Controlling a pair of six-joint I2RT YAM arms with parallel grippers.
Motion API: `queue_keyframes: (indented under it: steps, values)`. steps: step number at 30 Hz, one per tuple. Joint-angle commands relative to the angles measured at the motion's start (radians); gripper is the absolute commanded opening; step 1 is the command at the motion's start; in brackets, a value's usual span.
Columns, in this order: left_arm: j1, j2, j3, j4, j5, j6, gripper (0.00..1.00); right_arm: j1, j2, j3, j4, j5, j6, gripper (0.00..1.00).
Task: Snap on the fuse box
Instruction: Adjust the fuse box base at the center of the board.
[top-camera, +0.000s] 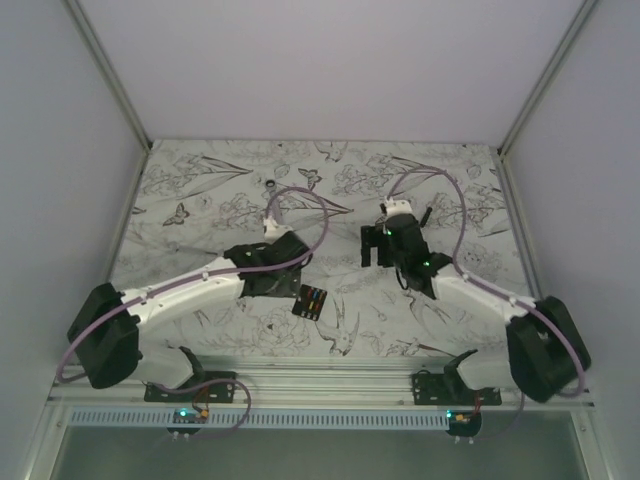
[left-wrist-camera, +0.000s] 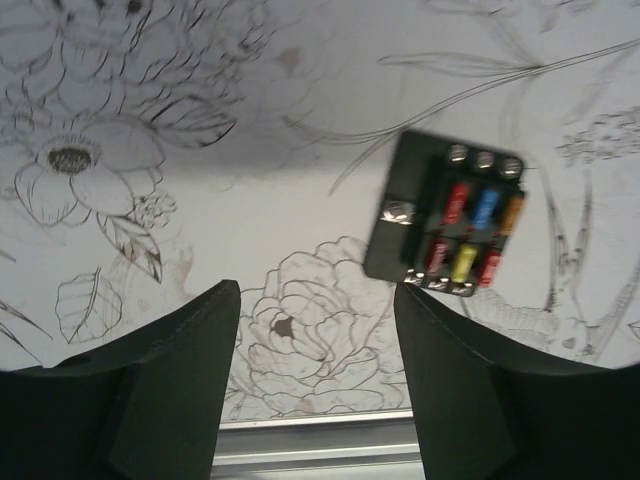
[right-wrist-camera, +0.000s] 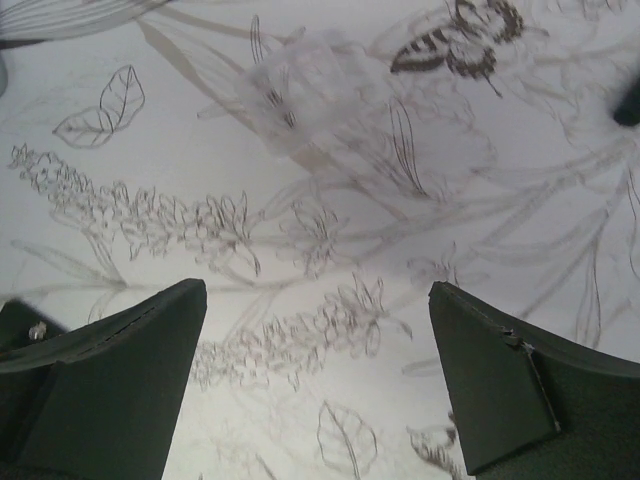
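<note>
**A:** On the flowered table (top-camera: 200, 180), the left gripper (left-wrist-camera: 315, 295) hung spread and empty. Why?

**B:** Lining up a grab, I'd guess. The right gripper (right-wrist-camera: 318, 290) sat well apart from the left one, spread too. The fuse box (left-wrist-camera: 447, 220) lay just beside the left one, fuses up.
</note>
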Motion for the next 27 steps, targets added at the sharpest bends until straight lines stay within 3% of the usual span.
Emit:
queue_keyframes:
  steps: [1,9,15,22,27]
  values:
    - [0.080,-0.060,-0.118,0.078,0.133,-0.025,0.67,-0.009,0.162,0.150,0.046,-0.021,-0.052,1.00]
    - [0.153,-0.029,-0.217,0.177,0.244,-0.046,0.71,-0.008,0.520,0.449,-0.008,0.112,0.000,0.99]
    - [0.159,0.023,-0.244,0.229,0.306,-0.058,0.73,-0.007,0.677,0.587,-0.053,0.185,0.005,1.00]
    - [0.156,0.073,-0.254,0.246,0.314,-0.067,0.65,-0.006,0.707,0.588,-0.091,0.220,0.004,1.00]
    - [0.135,0.093,-0.260,0.248,0.314,-0.086,0.54,-0.011,0.650,0.509,-0.091,0.248,0.006,1.00]
